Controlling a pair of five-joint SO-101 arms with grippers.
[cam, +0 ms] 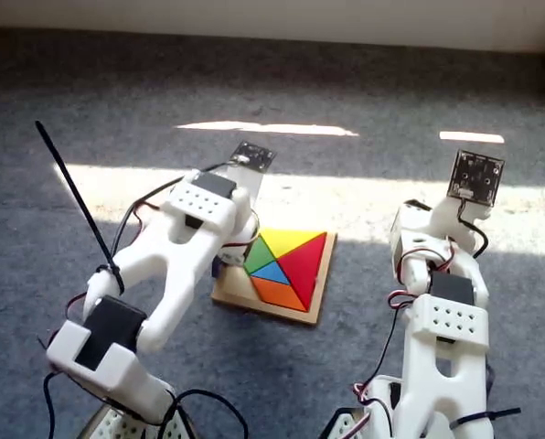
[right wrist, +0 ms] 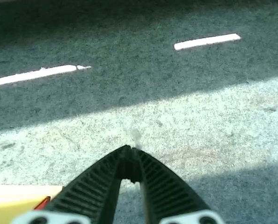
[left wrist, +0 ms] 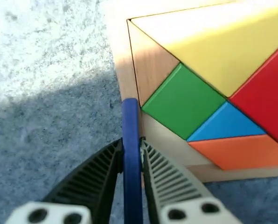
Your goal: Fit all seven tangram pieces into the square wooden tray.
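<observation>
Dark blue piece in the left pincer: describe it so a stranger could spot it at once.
Find the square wooden tray on the grey carpet, then its edge next to the green square. There the left pincer is shut on a thin dark blue piece, held edge-on at the rim. The other visible pieces lie flat inside the tray; this one alone is on edge.

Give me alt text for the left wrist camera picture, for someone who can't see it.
The left gripper is shut on a dark blue piece, held on edge at the wooden tray's rim above grey carpet. Inside lie a yellow piece, green square, light blue triangle, orange piece and red piece, with bare wood beside the green square.
</observation>
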